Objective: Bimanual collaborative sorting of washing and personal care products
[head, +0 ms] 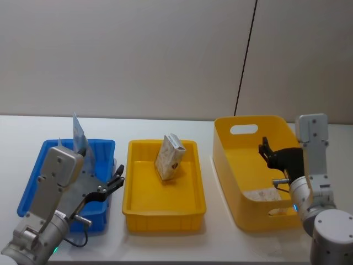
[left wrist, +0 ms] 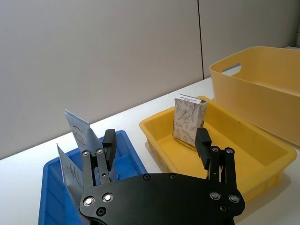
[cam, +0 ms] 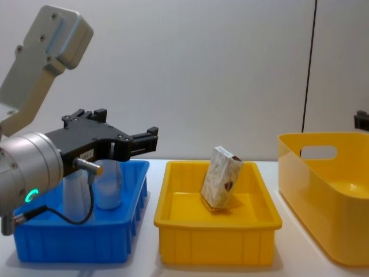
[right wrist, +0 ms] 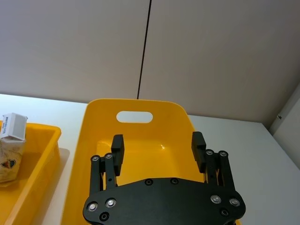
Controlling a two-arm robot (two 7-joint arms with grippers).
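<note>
Left gripper [left wrist: 155, 138] spread, empty; marbled carton [left wrist: 189, 121] just ahead: likely light, crushable, so pinch broad faces mid-height. Right gripper [right wrist: 158, 143] spread, yellow bin [right wrist: 178, 122] beneath.

The shallow yellow tray [head: 164, 222] lies open around its leaning carton [head: 169, 158].

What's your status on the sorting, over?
Left gripper open over blue bin; right gripper open over tall yellow bin. Marbled carton leaning in middle yellow tray. Nothing in the way.
</note>
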